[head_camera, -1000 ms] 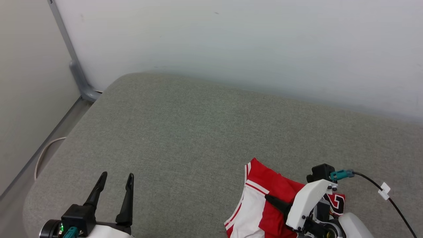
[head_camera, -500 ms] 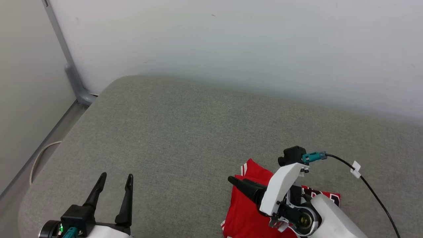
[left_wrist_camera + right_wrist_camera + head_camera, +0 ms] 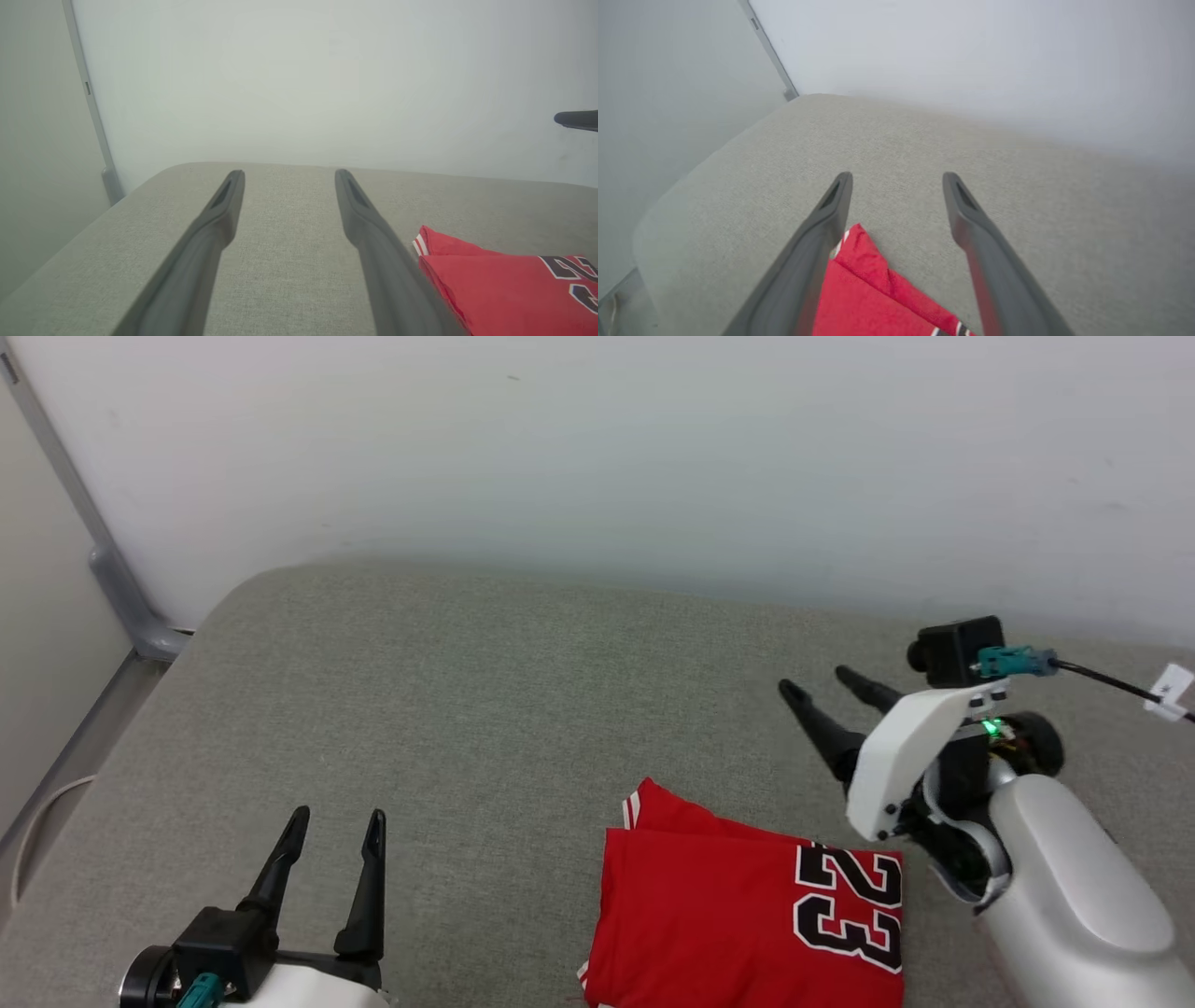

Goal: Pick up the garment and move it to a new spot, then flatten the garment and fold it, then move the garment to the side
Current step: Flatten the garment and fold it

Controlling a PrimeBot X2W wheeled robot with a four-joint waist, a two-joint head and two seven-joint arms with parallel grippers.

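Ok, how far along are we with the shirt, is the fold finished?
Done: the garment lies folded into a flat red rectangle on the grey cushion, "23" facing up. In hand: nothing; the right gripper hangs open clear of it, the left gripper open and apart. Left: probably only moving it to the side.

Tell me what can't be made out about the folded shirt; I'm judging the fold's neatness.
- Head view: the garment's near edge, cut off by the picture's bottom.
- Left wrist view: part of its left edge, behind the right pincer; its right part, cut off.
- Right wrist view: most of it, behind the left pincer and below the frame.
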